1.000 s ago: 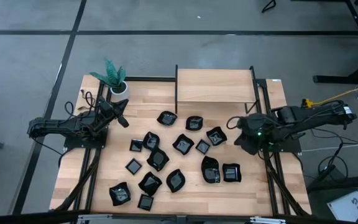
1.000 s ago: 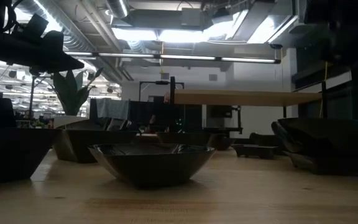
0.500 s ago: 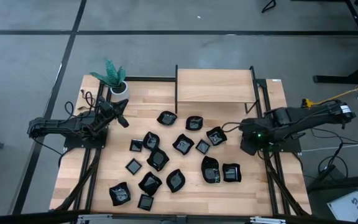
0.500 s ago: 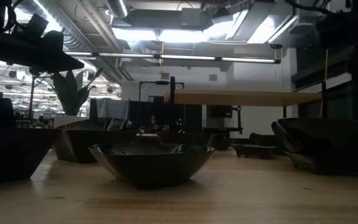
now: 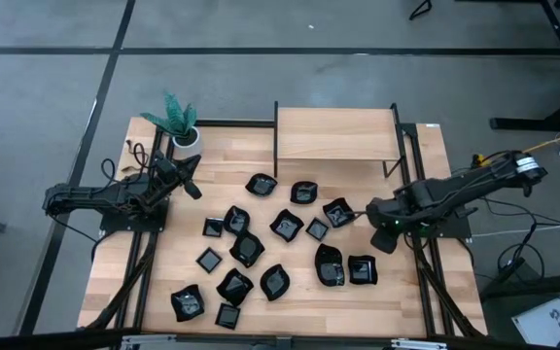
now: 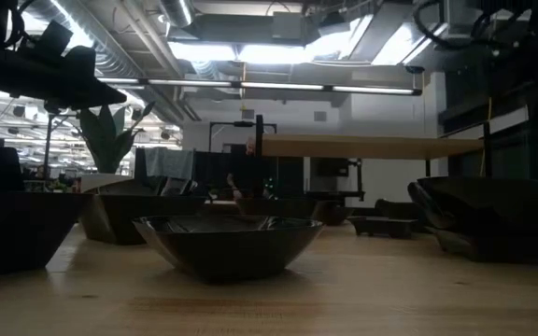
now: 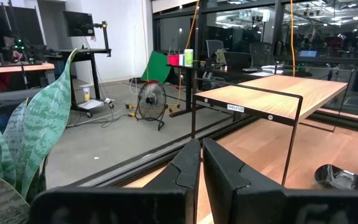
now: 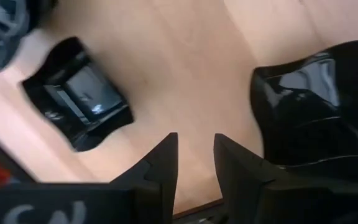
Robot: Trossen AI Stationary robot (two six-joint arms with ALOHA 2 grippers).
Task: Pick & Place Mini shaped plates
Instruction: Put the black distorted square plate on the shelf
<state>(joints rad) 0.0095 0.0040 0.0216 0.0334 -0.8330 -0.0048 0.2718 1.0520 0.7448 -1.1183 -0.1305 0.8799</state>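
Note:
Several glossy black mini shaped plates (image 5: 287, 225) lie scattered on the wooden table (image 5: 397, 301); in the low view one rests on its base (image 6: 227, 245). My right gripper (image 5: 382, 231) hangs over the table's right part, pointing down. It is open over bare wood (image 8: 194, 146), with one plate (image 8: 79, 102) and another plate (image 8: 316, 106) on either side of it, both untouched. My left gripper (image 5: 192, 181) is shut, level and raised at the table's left (image 7: 201, 152), holding nothing.
A raised wooden shelf on a black frame (image 5: 336, 132) stands at the far middle (image 7: 278, 87). A white pot with a green plant (image 5: 182, 132) sits at the far left, beside the left arm. Bare wood lies along the near right edge.
My right arm has stretched out from its folded pose. Its gripper has sunk and shifted a little toward the plates, tipping from a slant to point almost straight down at the table. The plates lie as before.

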